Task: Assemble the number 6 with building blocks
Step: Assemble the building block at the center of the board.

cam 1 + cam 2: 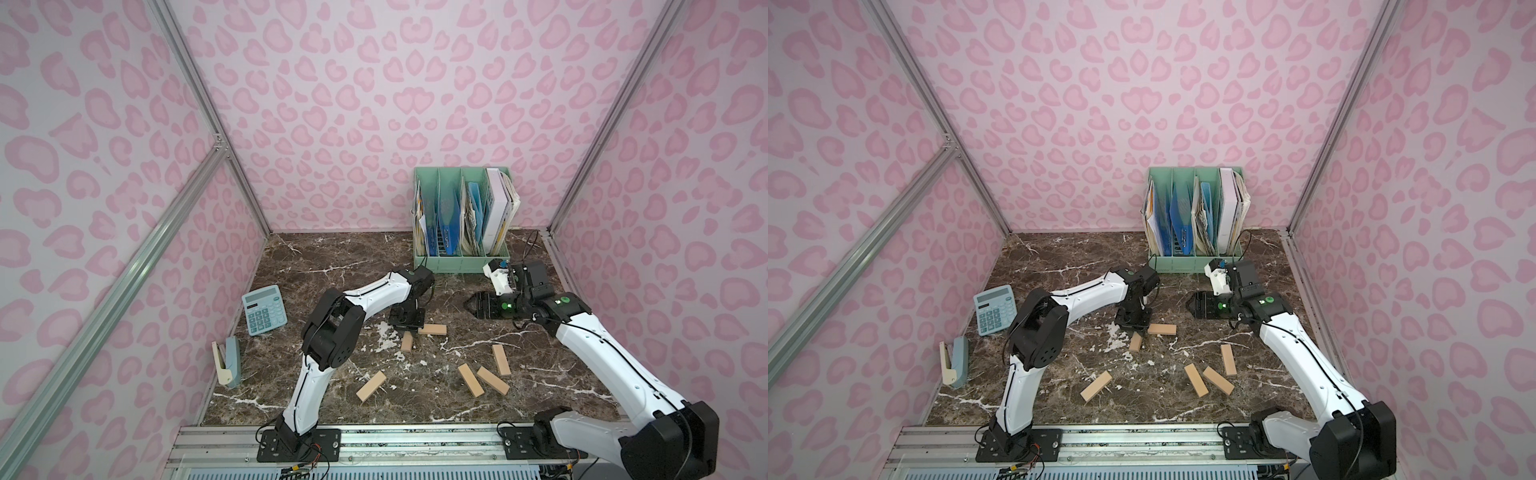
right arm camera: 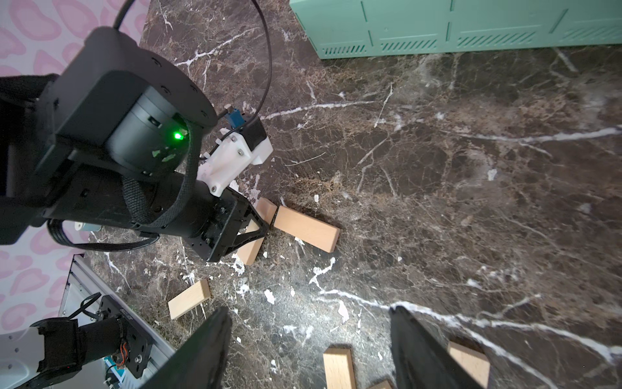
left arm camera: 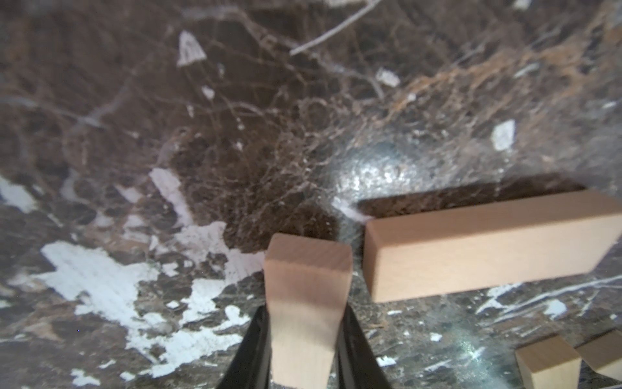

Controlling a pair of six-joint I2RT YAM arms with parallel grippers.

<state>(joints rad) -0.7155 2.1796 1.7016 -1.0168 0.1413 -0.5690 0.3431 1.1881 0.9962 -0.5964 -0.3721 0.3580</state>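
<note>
Pinching a half-hidden plank [image 1: 407, 343], left fingers [image 3: 252, 347]; right fingers [image 2: 202, 353] wide, empty.

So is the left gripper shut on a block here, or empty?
Shut on a building block. In the left wrist view the left gripper has its black fingers pressed against both sides of it.

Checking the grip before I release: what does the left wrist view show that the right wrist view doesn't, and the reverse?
Only left wrist: a close-up of the left claw shut across the width of the gripped plank. Only right wrist: the open right claw, the left arm, the green rack, a lone plank. Both: the gripped plank, the second plank just off its end, the marble table.
</note>
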